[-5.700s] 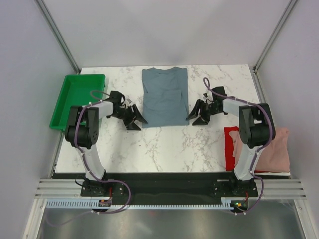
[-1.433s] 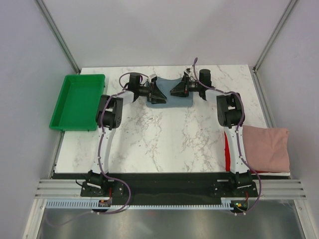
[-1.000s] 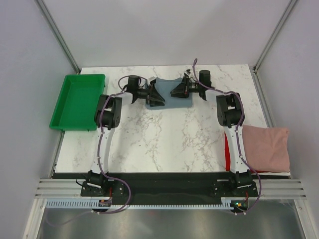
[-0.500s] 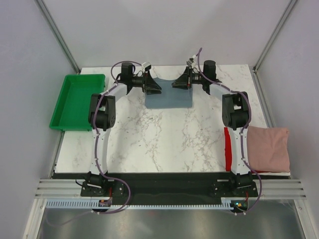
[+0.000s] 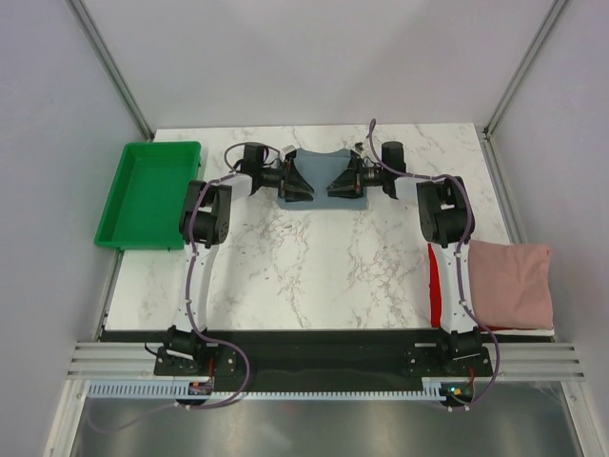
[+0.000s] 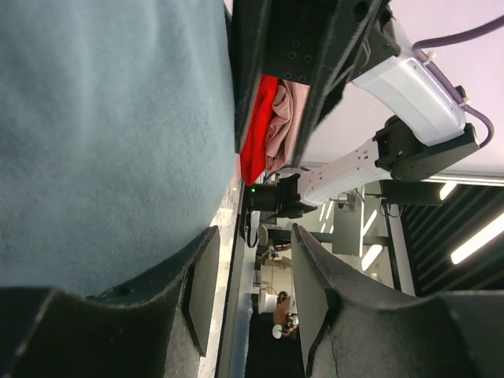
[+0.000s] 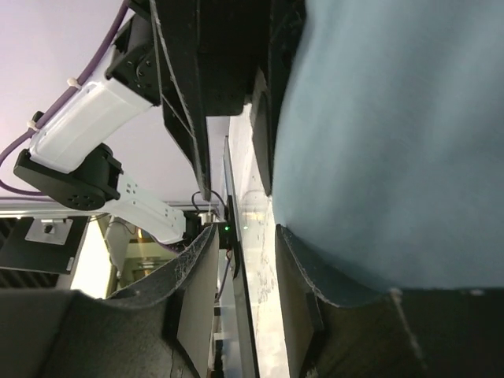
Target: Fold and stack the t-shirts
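Count on your desk (image 5: 314, 267) one blue-grey t-shirt (image 5: 321, 193), one pink t-shirt (image 5: 511, 281), one red t-shirt (image 5: 436, 290), one green tray (image 5: 147, 195), and two claws: left claw (image 5: 297, 182), right claw (image 5: 341, 181).

Overhead, wrist close-ups sharing blue-grey t-shirt (image 5: 322, 195)

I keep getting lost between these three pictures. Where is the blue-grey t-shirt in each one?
Top external: the blue-grey t-shirt lies at the far middle of the marble table.
Left wrist: it fills the upper left.
Right wrist: it fills the right side.
Shared landmark: the marble table, a pale strip in both wrist views.
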Available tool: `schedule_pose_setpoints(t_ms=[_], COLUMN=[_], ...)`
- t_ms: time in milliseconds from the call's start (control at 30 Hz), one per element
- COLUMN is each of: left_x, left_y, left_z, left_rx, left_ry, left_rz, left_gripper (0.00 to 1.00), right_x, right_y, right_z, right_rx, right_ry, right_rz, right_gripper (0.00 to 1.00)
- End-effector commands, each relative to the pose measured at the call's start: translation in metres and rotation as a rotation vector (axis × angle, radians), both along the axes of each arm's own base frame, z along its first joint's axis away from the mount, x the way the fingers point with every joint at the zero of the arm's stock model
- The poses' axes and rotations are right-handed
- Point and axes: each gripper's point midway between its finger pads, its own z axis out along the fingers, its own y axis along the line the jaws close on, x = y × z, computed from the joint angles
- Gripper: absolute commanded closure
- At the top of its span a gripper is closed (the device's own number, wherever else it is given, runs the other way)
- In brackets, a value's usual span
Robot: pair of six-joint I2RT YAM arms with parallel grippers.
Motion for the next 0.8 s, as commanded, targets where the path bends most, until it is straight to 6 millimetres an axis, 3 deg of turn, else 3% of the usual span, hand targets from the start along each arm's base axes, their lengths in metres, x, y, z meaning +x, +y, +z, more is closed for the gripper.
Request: schedule_pose_setpoints(t_ms=[0,200,400,500,600,667,767], left_x=[-0.003,-0.013,-0.012,-0.011,-0.01,-0.008,-0.005], left_y=[0.003,0.006,0.005,0.005,0.005,0.004,0.002], left_z=[-0.003,-0.019,-0.007,0.012,0.043,0.06,0.077], left_rx=[-0.011,-0.004,-0.01,-0.023,-0.046,-0.056,-0.068], left_ry=[-0.03,0.017,-0.016,-0.051,-0.121,-0.163,-0.217], left_rz=[-0.015,-0.023,-0.025,-0.031,-0.042,-0.047,-0.052], left_gripper=[0.51,0.52,0.51,0.5,0.5,0.5,0.49], right_x=[-0.008,-0.01,-0.009,-0.006,0.007,0.015,0.022], right_y=[-0.008,-0.013,-0.018,-0.019,-0.028,-0.033,-0.044], right_z=[0.0,-0.021,-0.026,-0.009,0.026,0.044,0.046], right_rx=[0.018,-0.014,-0.025,-0.019,-0.006,-0.005,-0.006], right_ry=[-0.023,0.006,0.014,-0.022,-0.12,-0.174,-0.171], right_rz=[0.027,0.015,0.0,-0.002,-0.017,-0.038,-0.062], right_gripper=[0.57,0.58,0.58,0.58,0.58,0.52,0.4])
